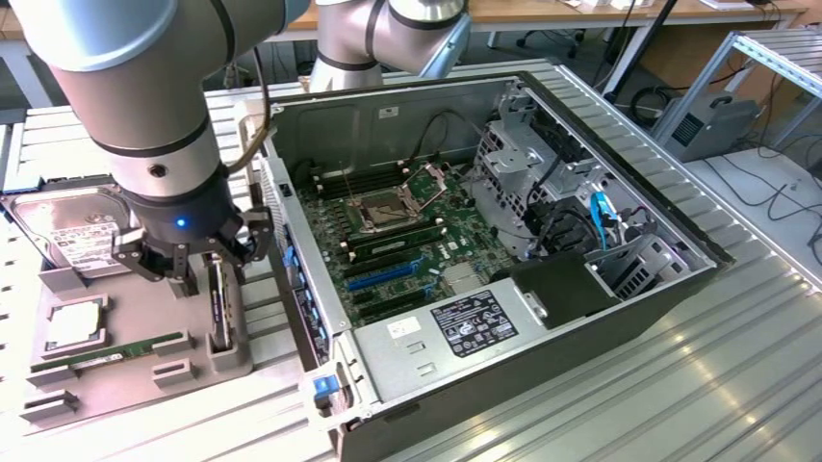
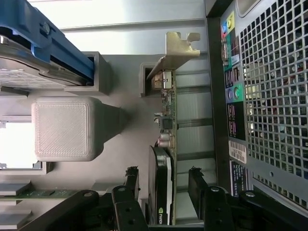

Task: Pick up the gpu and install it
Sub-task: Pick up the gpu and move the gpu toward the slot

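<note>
The gpu [image 1: 221, 310] is a thin green circuit board with a glossy black cooler [image 2: 161, 187] on one face and a bent silver bracket [image 2: 179, 45] at its end. It stands on edge in slotted posts of a matte grey holder [image 1: 141, 322] ribbed with fine print layers. The card sits along the holder's edge nearest the perforated metal computer case [image 1: 578, 375]. The arm [image 1: 129, 87], a smooth silver tube, points straight down over the card. The gripper [image 1: 216, 271] is spread wide, and its black fingers [image 2: 131, 180] straddle the card with a gap on either side.
</note>
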`<state>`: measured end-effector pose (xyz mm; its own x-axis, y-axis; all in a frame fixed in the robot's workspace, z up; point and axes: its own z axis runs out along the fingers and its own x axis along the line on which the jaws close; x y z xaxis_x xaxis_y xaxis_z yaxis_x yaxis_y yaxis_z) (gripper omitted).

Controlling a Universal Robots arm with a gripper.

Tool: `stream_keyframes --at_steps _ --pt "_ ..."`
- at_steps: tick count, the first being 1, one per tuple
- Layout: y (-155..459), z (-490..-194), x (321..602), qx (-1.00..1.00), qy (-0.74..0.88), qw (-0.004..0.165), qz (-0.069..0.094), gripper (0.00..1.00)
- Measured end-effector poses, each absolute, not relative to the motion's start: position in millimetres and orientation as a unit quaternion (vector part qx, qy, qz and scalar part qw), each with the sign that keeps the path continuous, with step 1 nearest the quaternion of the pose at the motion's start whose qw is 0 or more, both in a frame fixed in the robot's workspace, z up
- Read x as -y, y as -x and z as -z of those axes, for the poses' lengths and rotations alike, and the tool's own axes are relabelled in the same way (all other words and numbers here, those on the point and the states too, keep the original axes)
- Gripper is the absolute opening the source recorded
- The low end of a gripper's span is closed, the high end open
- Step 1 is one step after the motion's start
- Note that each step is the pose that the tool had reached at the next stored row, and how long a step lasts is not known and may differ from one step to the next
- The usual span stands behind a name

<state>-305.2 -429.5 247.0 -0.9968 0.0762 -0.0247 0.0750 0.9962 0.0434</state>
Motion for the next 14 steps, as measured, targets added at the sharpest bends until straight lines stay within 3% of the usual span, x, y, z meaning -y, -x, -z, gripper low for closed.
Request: stream_keyframes --at_steps 12,14 --pt "305.2 -246.3 429.5 -0.999 -0.038 0.013 -0.021 0.53" --pt "305.2 -246.3 429.5 -0.999 -0.038 0.013 -0.021 0.40"
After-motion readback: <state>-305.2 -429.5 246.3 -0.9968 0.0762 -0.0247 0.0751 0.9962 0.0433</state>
